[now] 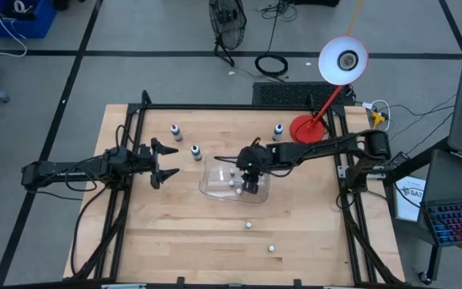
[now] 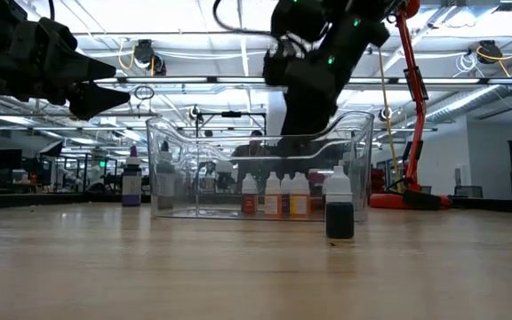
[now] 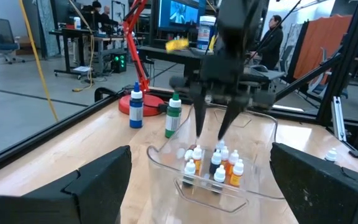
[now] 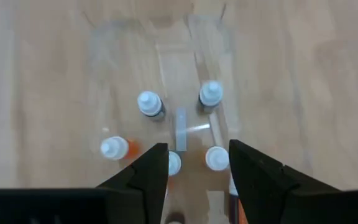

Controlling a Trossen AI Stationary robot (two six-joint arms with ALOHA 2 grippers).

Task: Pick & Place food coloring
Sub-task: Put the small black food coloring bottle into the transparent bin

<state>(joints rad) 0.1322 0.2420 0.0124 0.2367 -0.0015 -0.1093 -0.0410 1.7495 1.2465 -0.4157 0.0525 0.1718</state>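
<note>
Clear plastic tray [image 1: 215,186] (rect.), right end effector [image 1: 250,186] open above bottles [image 3: 215,167].

A clear tray [image 1: 215,183] is set near the middle of the surface [image 1: 175,241], and several small bottles [image 3: 215,167] are held upright inside it. The right claw [image 1: 250,188] is poised over the tray, while the left claw [image 1: 167,163] is kept to its left. Four bottles [image 1: 176,130] are placed behind the tray, and two [image 1: 249,225] lie in front.

Small white-capped food coloring dropper bottles [image 3: 215,165] with orange and dark bodies stand upright, clustered inside the clear plastic tray [image 3: 166,163]; others stand scattered on the wooden table outside it.
</note>
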